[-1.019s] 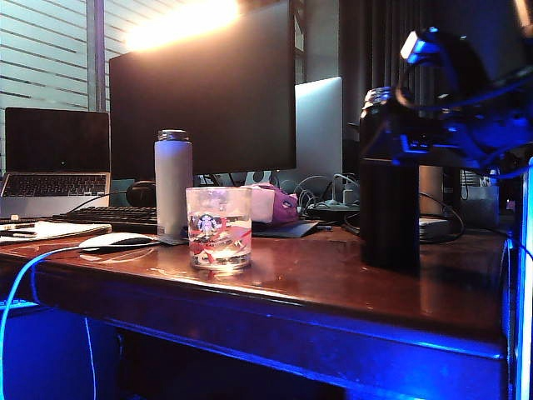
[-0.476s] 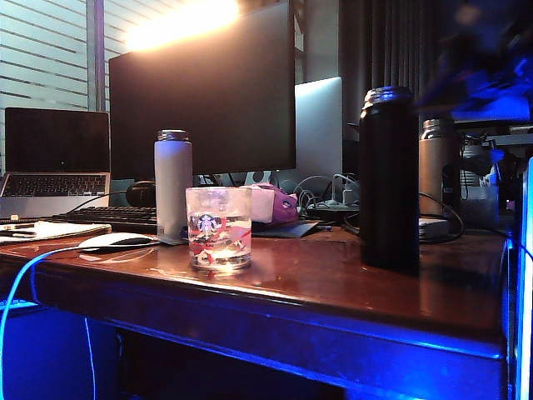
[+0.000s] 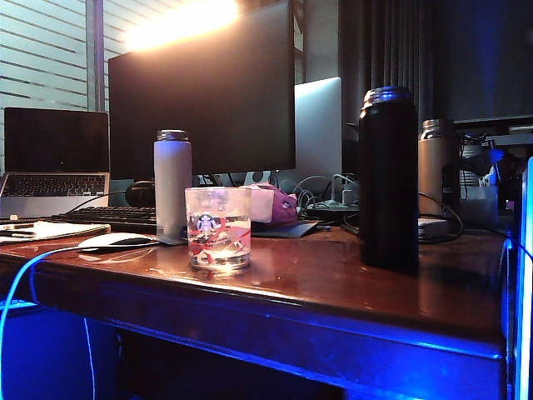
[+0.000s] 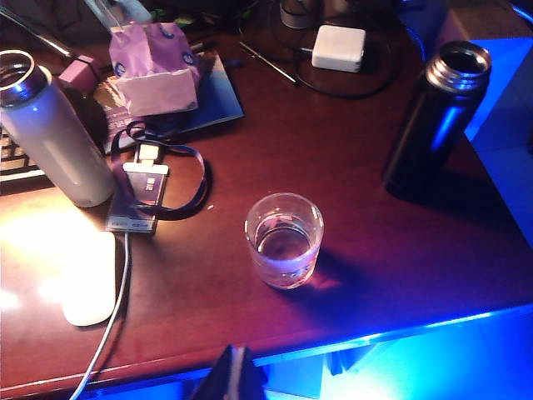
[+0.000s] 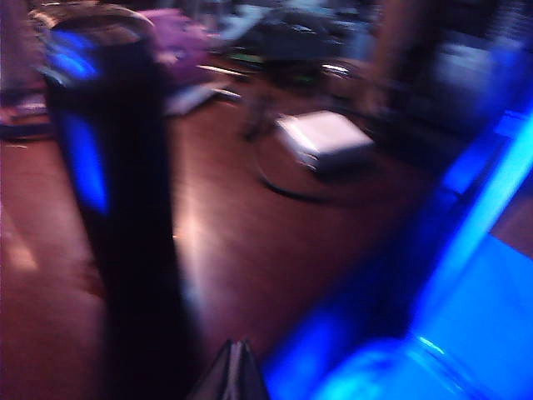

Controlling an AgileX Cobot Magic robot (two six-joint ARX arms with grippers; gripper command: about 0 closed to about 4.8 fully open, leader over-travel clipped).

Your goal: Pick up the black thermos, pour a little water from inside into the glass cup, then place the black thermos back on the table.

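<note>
Upright, black thermos [image 3: 388, 179] near table [image 3: 333, 292] corner — both grippers [image 4: 237, 375] [image 5: 237, 371] closed, clear.

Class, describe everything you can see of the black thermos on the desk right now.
The black thermos is a tall, slim matte-black cylinder with a shiny metallic threaded rim and no lid; its mouth is open. It stands upright on the table, well to the right of the glass cup in the exterior view and taller than it. Blue light glints on its side. Nothing but the table touches it; no hand holds it.
</note>
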